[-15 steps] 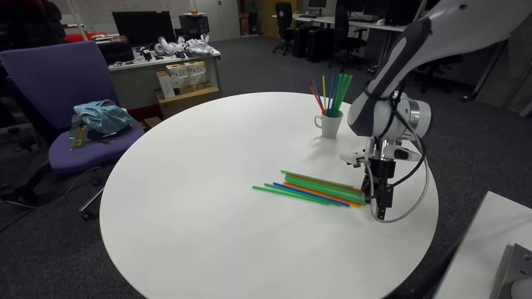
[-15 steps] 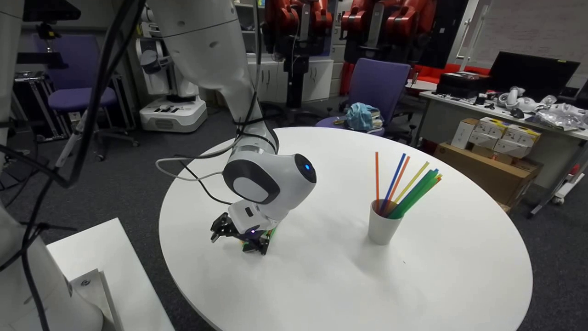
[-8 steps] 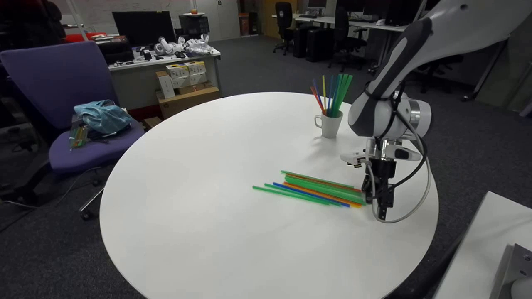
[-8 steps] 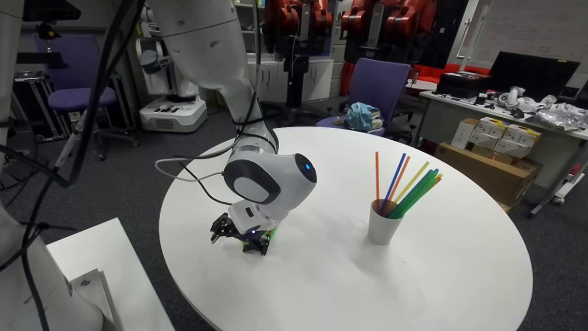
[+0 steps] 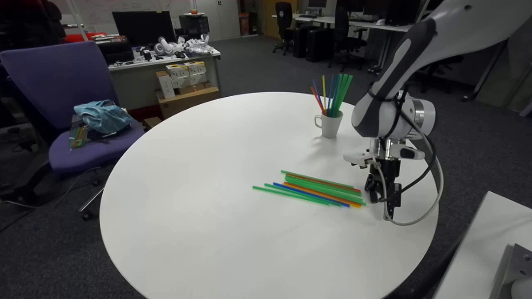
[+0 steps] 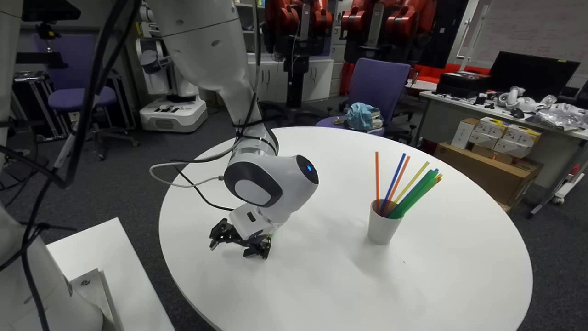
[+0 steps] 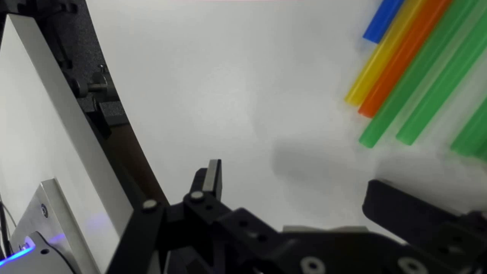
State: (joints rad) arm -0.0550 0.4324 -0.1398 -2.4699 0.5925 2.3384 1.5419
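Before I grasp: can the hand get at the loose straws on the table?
Likely yes, after a small shift: the open hand hangs low, just off the ends of the loose straws, and the wrist view shows nothing standing between them.

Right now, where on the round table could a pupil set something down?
Bare: the broad patch of round table between the loose straws and the purple chair, and the strip between those straws and the mug. Crowded: the straws' ends beside the open gripper.

Dark carpet around round white table; in an exterior view, purple chair off table's left edge, desk with black monitor past far-left edge, whiteboard behind.
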